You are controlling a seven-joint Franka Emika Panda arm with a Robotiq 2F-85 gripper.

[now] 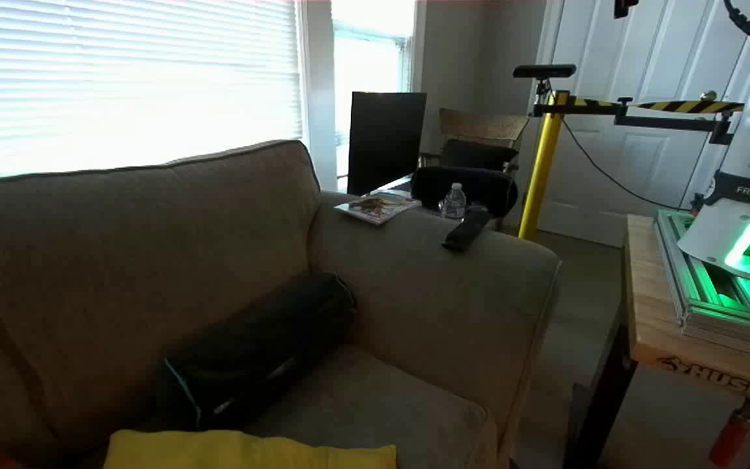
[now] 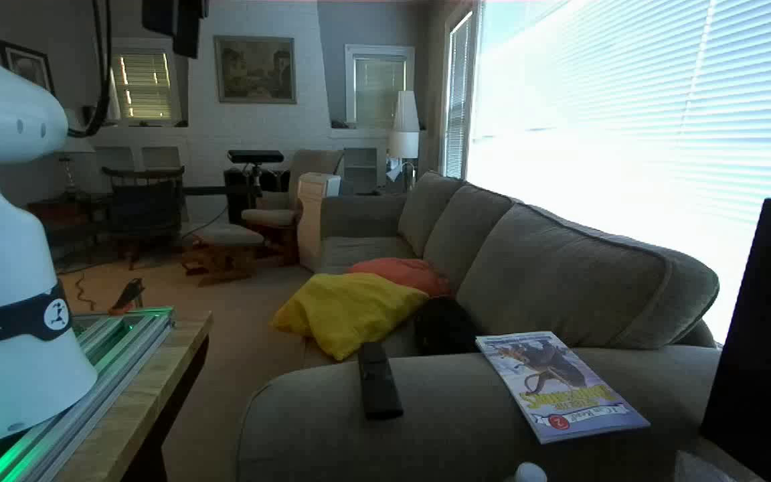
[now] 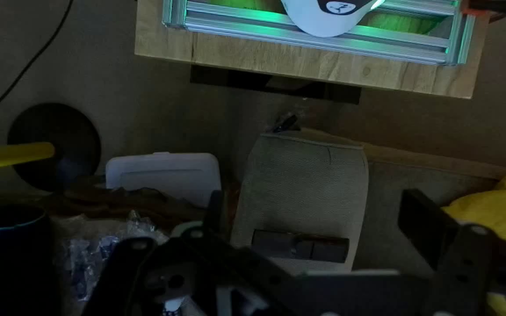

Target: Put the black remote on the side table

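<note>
The black remote lies flat on the couch arm. In an exterior view it shows lengthwise, and in the wrist view it lies crosswise on the arm. My gripper is open and empty, with the remote below and between its spread fingers, well apart from them. Dark gripper parts hang at the top edge in both exterior views, high above the couch arm. The side table does not show clearly; a cluttered surface beside the couch arm is in the wrist view, but I cannot tell whether it is the table.
A magazine lies on the couch arm beside the remote. A plastic bottle and a black panel stand behind the arm. A black bolster and yellow pillow are on the couch. A yellow post stands nearby.
</note>
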